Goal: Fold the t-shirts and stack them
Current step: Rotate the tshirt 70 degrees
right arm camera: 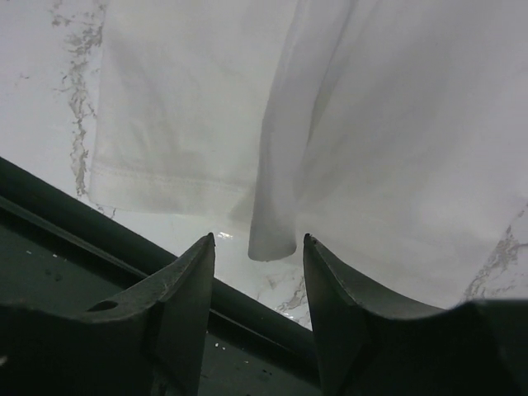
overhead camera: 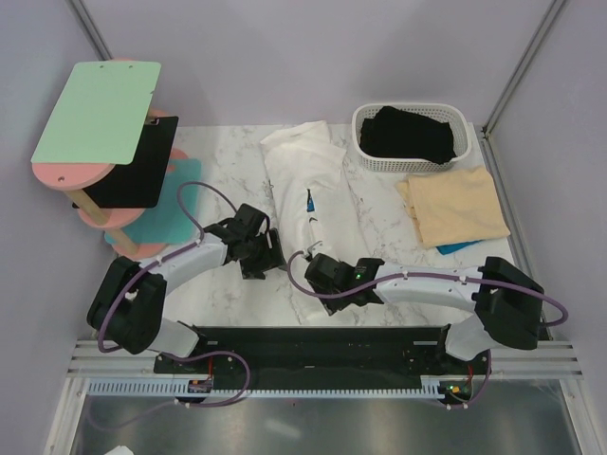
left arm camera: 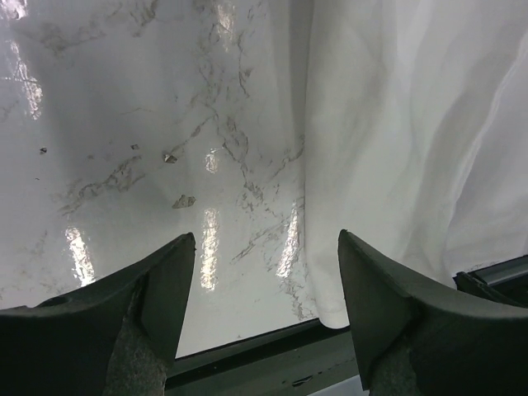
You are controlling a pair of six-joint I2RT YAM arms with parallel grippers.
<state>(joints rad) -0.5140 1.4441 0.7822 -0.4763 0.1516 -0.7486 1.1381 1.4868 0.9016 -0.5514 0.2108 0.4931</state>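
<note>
The white t-shirt (overhead camera: 305,194) lies as a long narrow strip down the middle of the marble table, a little of its blue print showing. My left gripper (overhead camera: 260,262) is open just left of its near end; in the left wrist view (left arm camera: 264,235) the shirt's corner (left arm camera: 396,165) lies by the right finger. My right gripper (overhead camera: 319,276) is open at the shirt's near hem; in the right wrist view (right arm camera: 259,237) a hem fold (right arm camera: 272,239) sits just beyond the open jaws. The tan t-shirt (overhead camera: 453,207) lies folded at the right. The black t-shirt (overhead camera: 413,133) is in the basket.
A white lattice basket (overhead camera: 363,152) stands at the back right. A blue item (overhead camera: 455,248) peeks from under the tan shirt. A pink stand with a green board (overhead camera: 98,109), a black board (overhead camera: 133,171) and a teal sheet (overhead camera: 166,227) is at the left. A dark rail (overhead camera: 313,341) runs along the near edge.
</note>
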